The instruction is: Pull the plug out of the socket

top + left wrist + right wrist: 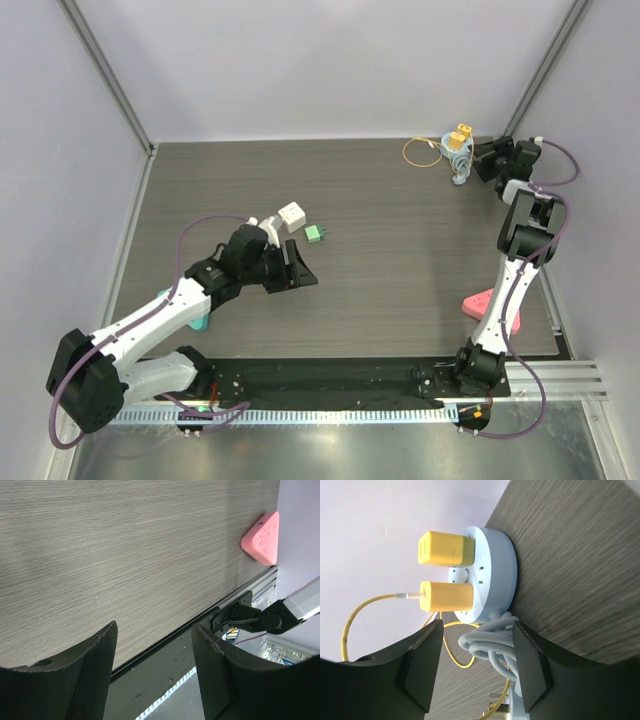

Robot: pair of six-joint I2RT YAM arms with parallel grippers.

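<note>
Two yellow plugs [445, 550] in blue socket [495, 565] just beyond right jaws (apart, gripping nothing), left jaws also apart

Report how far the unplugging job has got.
Done: nothing yet; both yellow plugs sit fully in the pale blue socket. In hand: the right gripper faces the plugs with its jaws open, gripping nothing. The left gripper hangs open over the table, away from the socket. Left: close on a plug and pull it free.
</note>
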